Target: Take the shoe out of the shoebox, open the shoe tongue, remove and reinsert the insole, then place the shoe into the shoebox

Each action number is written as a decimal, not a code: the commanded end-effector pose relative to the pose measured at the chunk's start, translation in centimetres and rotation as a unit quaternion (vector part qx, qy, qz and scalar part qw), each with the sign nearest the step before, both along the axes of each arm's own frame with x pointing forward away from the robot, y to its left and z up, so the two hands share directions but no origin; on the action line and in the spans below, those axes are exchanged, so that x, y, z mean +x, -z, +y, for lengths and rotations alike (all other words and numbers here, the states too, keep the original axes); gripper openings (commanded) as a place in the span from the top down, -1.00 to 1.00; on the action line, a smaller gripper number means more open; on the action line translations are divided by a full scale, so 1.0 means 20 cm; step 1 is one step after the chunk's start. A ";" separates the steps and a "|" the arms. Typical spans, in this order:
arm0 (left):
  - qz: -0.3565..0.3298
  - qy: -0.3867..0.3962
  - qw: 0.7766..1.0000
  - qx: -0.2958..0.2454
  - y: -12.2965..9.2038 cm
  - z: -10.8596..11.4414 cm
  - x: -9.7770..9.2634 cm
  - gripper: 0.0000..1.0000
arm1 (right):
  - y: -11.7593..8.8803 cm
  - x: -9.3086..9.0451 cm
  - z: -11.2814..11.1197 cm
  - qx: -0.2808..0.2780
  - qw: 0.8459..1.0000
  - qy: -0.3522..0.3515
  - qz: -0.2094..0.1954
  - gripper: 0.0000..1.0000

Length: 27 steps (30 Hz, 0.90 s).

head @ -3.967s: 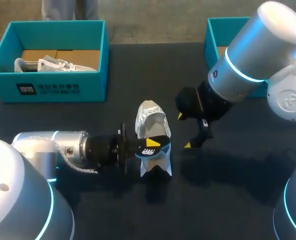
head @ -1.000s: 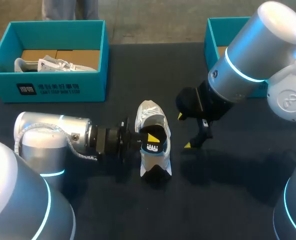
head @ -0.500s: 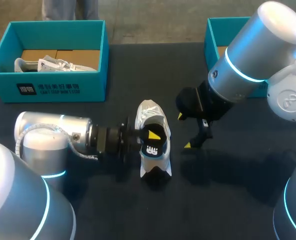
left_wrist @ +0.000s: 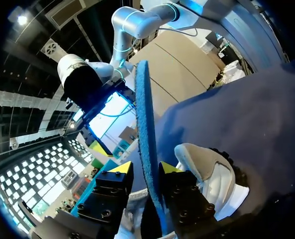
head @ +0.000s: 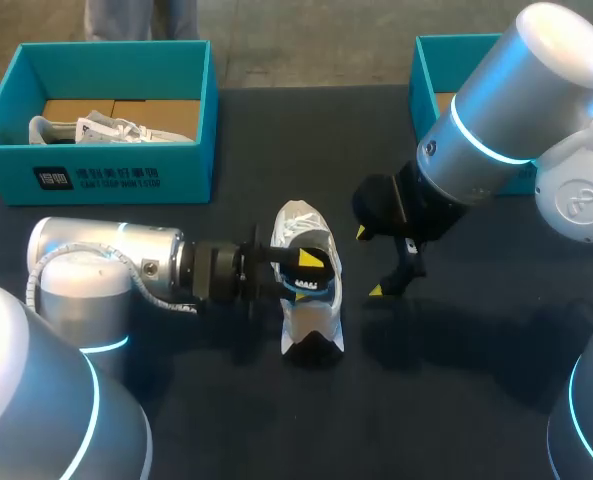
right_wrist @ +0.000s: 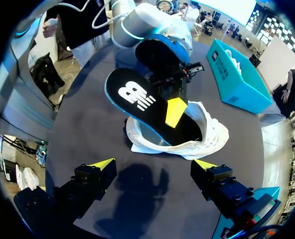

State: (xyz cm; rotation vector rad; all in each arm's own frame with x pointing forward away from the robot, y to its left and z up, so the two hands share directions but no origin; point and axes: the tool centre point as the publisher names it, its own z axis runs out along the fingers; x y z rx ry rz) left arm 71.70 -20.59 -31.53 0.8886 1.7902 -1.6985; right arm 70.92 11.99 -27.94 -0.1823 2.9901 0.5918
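Observation:
A white shoe (head: 306, 300) stands on the dark table, toe toward the back. A black insole (right_wrist: 137, 94) with a blue underside (left_wrist: 143, 114) has its front end inside the shoe (right_wrist: 207, 134) and its heel end raised above the opening. My left gripper (head: 306, 266) comes in from the shoe's left. It is open astride the insole, which rests against one fingertip (left_wrist: 169, 168) with a gap at the other. My right gripper (head: 369, 262) hangs open just right of the shoe, with nothing between its fingers (right_wrist: 95, 174).
A teal shoebox (head: 116, 175) at the back left holds a second white shoe (head: 106, 128). Another teal box (head: 431, 60) stands at the back right, partly behind my right arm. Bare table lies in front of the shoe.
My left gripper's fingers have spread apart on the insole, and it has shifted slightly toward the back. The insole's raised end has sunk toward the shoe. My right arm has kept still.

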 end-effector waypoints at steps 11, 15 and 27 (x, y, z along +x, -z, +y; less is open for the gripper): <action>-0.003 -0.003 1.000 0.005 -0.03 0.07 -0.10 0.29 | 0.01 -0.01 0.00 0.000 1.000 0.000 -0.001 -1.00; -0.003 -0.006 1.000 0.009 -0.03 0.10 -0.11 0.33 | 0.01 -0.01 0.00 0.000 1.000 0.000 -0.001 -1.00; -0.005 -0.002 1.000 0.021 -0.01 0.08 -0.12 1.00 | 0.01 -0.01 0.00 0.000 1.000 0.000 -0.001 -1.00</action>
